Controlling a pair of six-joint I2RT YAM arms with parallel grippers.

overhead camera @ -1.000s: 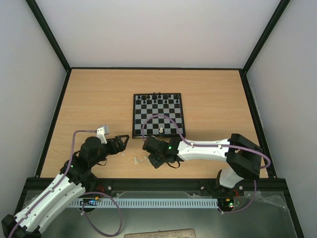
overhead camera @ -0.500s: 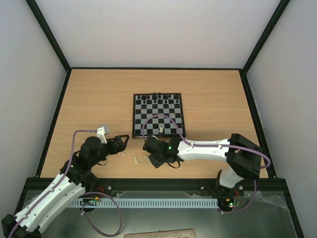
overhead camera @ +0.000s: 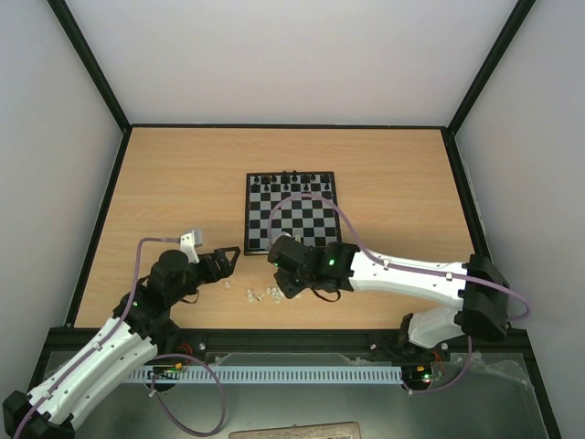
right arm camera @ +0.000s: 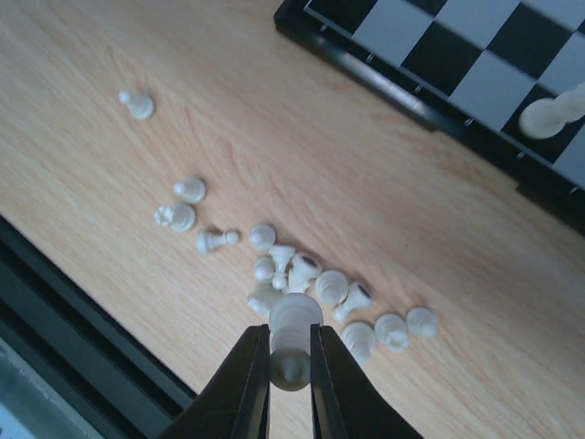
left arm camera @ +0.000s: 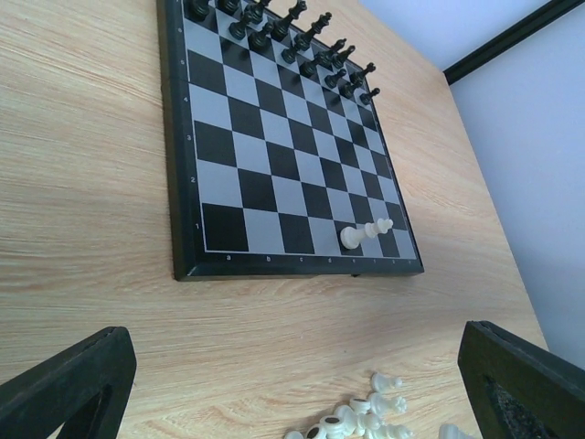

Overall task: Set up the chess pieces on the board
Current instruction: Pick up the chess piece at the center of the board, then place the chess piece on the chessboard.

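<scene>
Since the earlier frame, the right arm (overhead camera: 411,274) had been stretched out flatter and its gripper carried nearer the board (left arm camera: 274,266). The right gripper (right arm camera: 290,361) was closed on one white chess piece (right arm camera: 294,318), held above the loose white pieces (right arm camera: 315,279) scattered on the table (overhead camera: 174,183) beside the board's near edge. The left gripper (left arm camera: 292,384) was held wide open. Another white piece (left arm camera: 364,232) was seen on the board's near row, and black pieces (left arm camera: 302,37) were lined along its far rows.

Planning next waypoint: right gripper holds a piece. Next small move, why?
Probably lift and carry toward the black-and-grey checkered chessboard's near row. The right gripper is shut on a white plastic chess piece above the white pile; only one white piece sits on the board.
</scene>
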